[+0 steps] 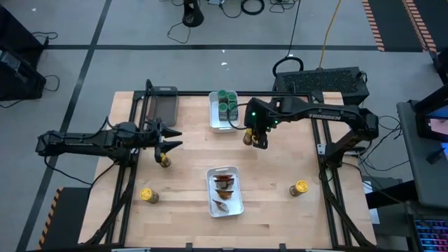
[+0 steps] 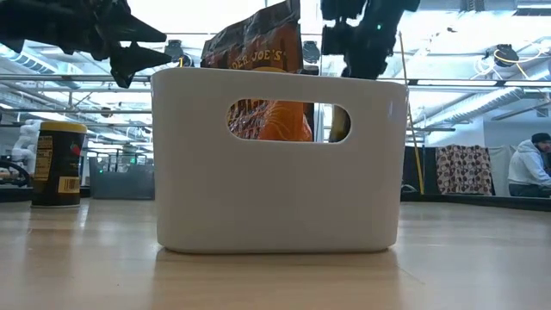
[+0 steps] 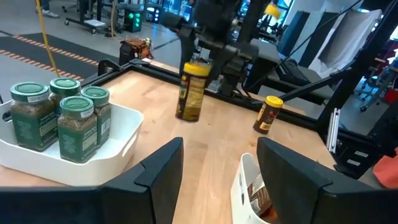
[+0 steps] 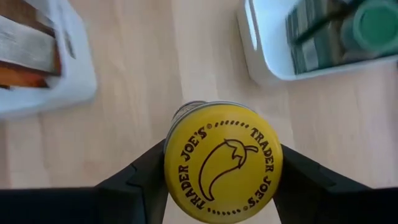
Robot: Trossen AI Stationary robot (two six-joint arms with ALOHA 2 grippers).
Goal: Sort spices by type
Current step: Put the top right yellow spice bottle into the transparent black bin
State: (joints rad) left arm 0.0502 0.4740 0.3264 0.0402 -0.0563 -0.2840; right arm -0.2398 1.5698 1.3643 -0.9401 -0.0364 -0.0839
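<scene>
yellow-lidded jar [image 4: 222, 163] gripped by right pincer [image 1: 255, 138] beside green-lidded jars [image 1: 227, 102].

Floor: grey floor [image 1: 140, 28] with black tape lines, loose cables.
Table: light wooden table [image 1: 189, 157].
Background: seated person [image 2: 527, 168], bright ceiling lights.

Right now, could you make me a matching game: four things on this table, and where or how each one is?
1 green-lidded jars
2 packets
3 right claw
4 left claw

A clamped on a yellow-lidded jar
B in the white bin by the dark tray
C open, empty
D in the other white bin

Pairs: 1-B, 2-D, 3-A, 4-C
</scene>
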